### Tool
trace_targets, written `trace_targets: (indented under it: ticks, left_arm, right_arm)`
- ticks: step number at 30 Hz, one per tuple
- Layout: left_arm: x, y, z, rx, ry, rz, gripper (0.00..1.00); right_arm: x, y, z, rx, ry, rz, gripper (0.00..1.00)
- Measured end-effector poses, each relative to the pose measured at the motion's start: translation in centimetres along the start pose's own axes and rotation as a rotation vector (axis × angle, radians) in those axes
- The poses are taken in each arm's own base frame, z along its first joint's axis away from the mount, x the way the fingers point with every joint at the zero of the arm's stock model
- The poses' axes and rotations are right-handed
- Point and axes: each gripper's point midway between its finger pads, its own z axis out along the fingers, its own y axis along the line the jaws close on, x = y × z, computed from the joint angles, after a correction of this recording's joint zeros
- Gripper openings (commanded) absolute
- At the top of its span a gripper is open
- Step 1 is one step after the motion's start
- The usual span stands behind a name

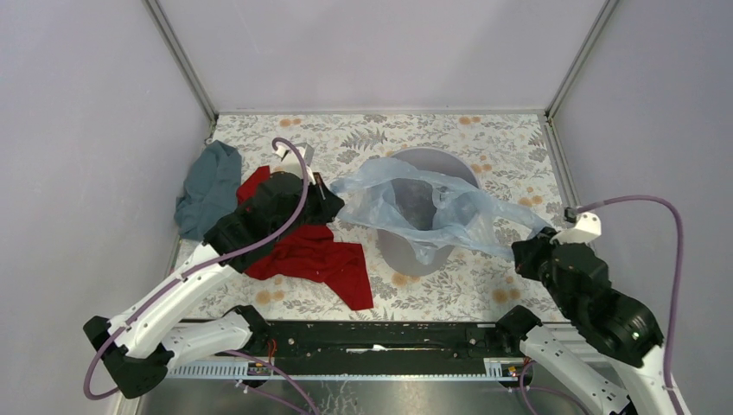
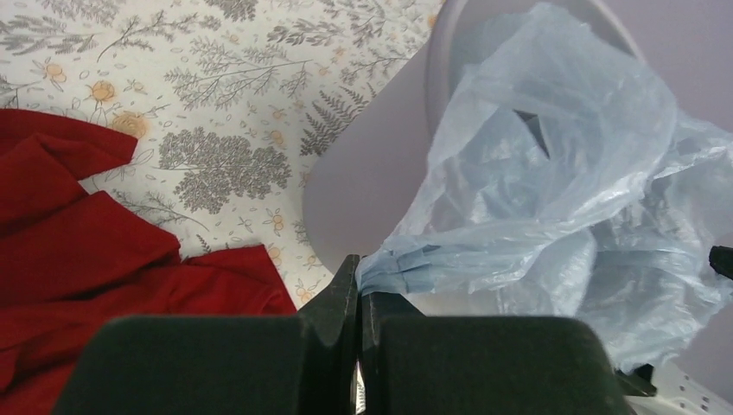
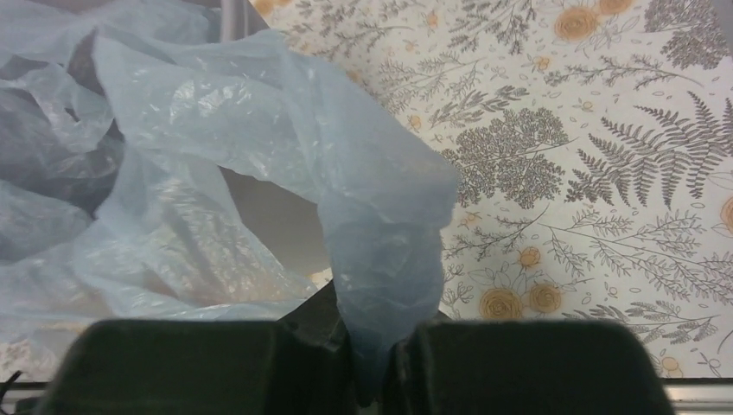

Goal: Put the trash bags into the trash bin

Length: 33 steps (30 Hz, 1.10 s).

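Observation:
The pale blue trash bag (image 1: 432, 207) is stretched across the top of the round grey trash bin (image 1: 406, 251), sagging into its mouth. My left gripper (image 1: 327, 197) is shut on the bag's left edge, left of the bin; in the left wrist view the gripper (image 2: 360, 275) pinches folded film of the bag (image 2: 553, 173) beside the bin wall (image 2: 363, 173). My right gripper (image 1: 529, 245) is shut on the bag's right end, right of the bin; in the right wrist view the gripper (image 3: 373, 346) holds a twisted strand of the bag (image 3: 380, 225).
A red cloth (image 1: 315, 259) lies under and beside my left arm, also in the left wrist view (image 2: 78, 233). A teal-grey cloth (image 1: 207, 186) lies at the far left by the wall. Floral table cover (image 1: 484, 285) lies around the bin.

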Motion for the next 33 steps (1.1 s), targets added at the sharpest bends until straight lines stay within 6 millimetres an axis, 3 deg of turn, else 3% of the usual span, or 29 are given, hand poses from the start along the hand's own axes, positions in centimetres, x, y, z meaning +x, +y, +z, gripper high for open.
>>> trace_targets:
  ticks: [6,10,19,25,28,33]
  left_arm:
    - [2.8,2.1,2.1,-0.056,0.057,-0.003,0.0]
    - [4.2,3.1,2.8,-0.08,0.086,-0.011,0.0]
    - [4.2,3.1,1.8,-0.042,0.049,-0.041,0.0]
    - [5.9,3.2,3.4,-0.019,0.084,-0.103,0.0]
    - [6.8,3.4,3.8,-0.013,0.099,-0.128,0.0]
    - [6.7,3.3,4.1,-0.01,0.087,-0.137,0.0]
  right_arm:
    - [2.2,0.7,3.6,0.049,0.064,-0.045,0.24]
    - [2.0,1.7,5.2,0.072,0.08,-0.038,0.21]
    - [1.2,1.4,4.4,0.039,-0.049,0.264,0.2]
    - [5.6,0.6,8.7,0.075,-0.03,0.271,0.22]
    - [6.8,1.6,10.7,0.035,-0.026,0.243,0.22]
    - [8.0,3.8,13.7,-0.037,-0.019,0.197,0.24]
